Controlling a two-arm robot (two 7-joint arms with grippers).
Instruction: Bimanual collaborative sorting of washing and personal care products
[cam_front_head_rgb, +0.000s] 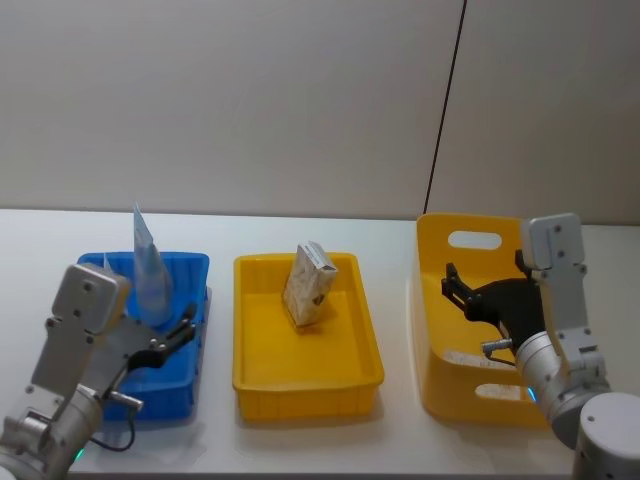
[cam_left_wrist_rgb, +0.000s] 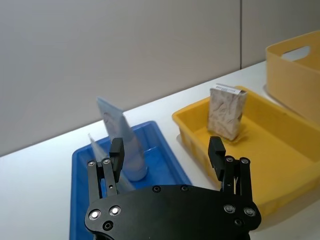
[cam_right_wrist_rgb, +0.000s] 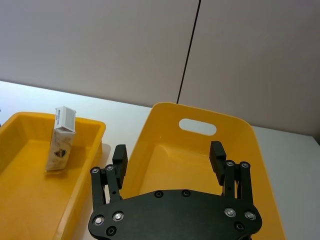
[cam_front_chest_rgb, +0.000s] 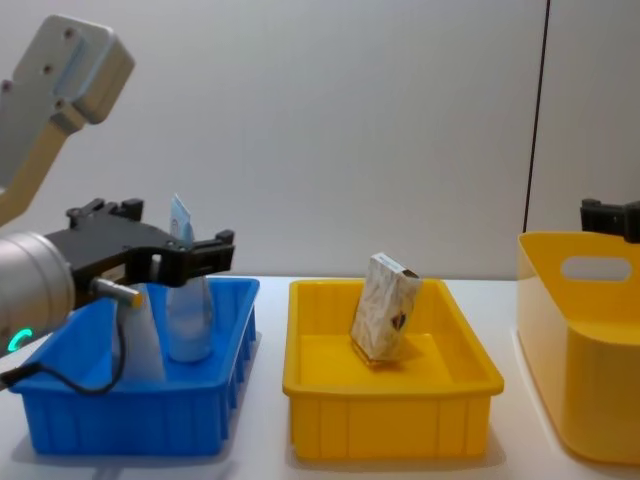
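Observation:
A pale blue squeeze tube (cam_front_head_rgb: 148, 270) stands upright in the blue tray (cam_front_head_rgb: 190, 262), with a second, shorter tube (cam_left_wrist_rgb: 96, 149) beside it. My left gripper (cam_front_head_rgb: 163, 362) hovers open over the near part of that tray, just short of the tubes (cam_front_chest_rgb: 187, 300), holding nothing. A beige patterned box (cam_front_head_rgb: 308, 285) leans upright in the yellow tray (cam_front_head_rgb: 300, 385) in the middle. Over the tall yellow bin (cam_front_head_rgb: 470, 240) on the right, my right gripper (cam_front_head_rgb: 462, 300) is open and empty. In the right wrist view its fingers (cam_right_wrist_rgb: 120, 157) frame the bin's inside (cam_right_wrist_rgb: 200, 165).
The three containers stand in a row on a white table (cam_front_head_rgb: 400, 440), with narrow gaps between them. A plain wall runs close behind. The bin has a handle slot (cam_right_wrist_rgb: 197, 126) in its far wall.

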